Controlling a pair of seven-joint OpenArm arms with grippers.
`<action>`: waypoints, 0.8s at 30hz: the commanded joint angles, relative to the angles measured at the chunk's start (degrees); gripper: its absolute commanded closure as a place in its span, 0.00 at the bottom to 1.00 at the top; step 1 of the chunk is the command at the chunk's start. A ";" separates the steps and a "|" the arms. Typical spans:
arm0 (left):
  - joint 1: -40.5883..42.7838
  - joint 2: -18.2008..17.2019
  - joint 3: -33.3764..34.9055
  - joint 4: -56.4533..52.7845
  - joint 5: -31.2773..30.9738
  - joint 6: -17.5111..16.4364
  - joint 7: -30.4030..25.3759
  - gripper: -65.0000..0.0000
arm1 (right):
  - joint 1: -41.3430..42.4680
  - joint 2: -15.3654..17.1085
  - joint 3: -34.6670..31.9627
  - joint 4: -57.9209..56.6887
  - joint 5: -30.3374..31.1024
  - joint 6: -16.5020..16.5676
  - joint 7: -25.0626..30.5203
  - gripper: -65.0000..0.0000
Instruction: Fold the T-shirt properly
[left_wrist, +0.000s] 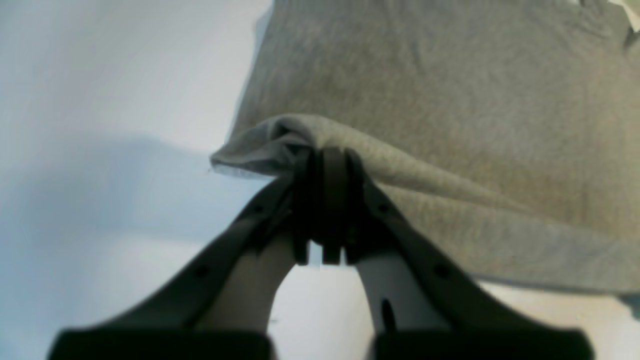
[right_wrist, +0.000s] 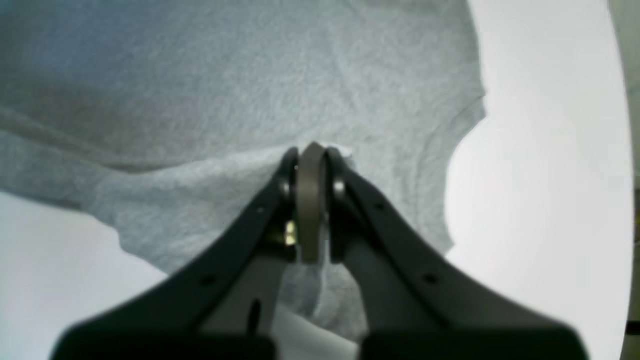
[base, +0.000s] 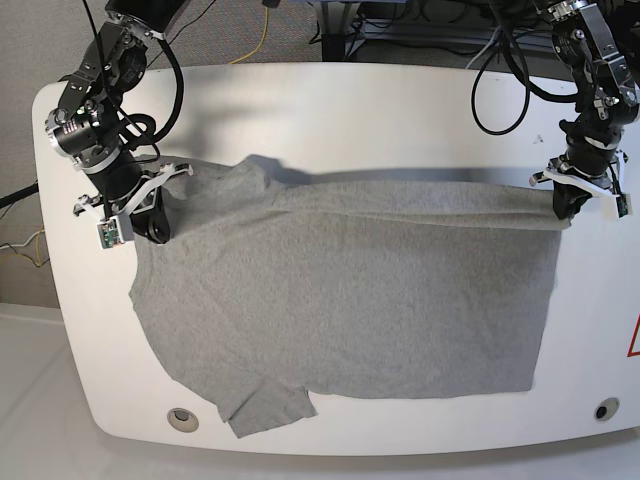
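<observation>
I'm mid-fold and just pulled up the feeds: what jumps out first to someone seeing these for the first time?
The big grey T-shirt spread across the white table dominates the base view, its far edge lifted into a taut ridge. That ridge runs between the two arms: the right gripper pinches the shoulder at the view's left, and the left gripper pinches the hem corner at its right. Both wrist views show the jaws closed on bunched fabric.

Base cam high, looks down on whole white surface (base: 330, 110). Each wrist cam sits close behind its end effector, looking along it; all share the T-shirt (base: 350, 290).
</observation>
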 joint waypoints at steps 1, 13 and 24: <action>-0.92 -1.68 -0.09 1.22 -0.43 1.28 -1.31 0.98 | 1.35 0.55 0.14 0.43 0.69 -0.07 1.09 1.00; -2.67 -1.68 0.17 1.22 -0.43 1.80 -1.31 0.98 | 1.96 0.29 0.05 0.17 0.69 -0.07 1.09 1.00; -3.91 -1.68 1.22 1.04 -0.43 1.80 -1.31 0.98 | 2.75 0.55 -4.61 -1.06 0.60 -0.07 1.09 1.00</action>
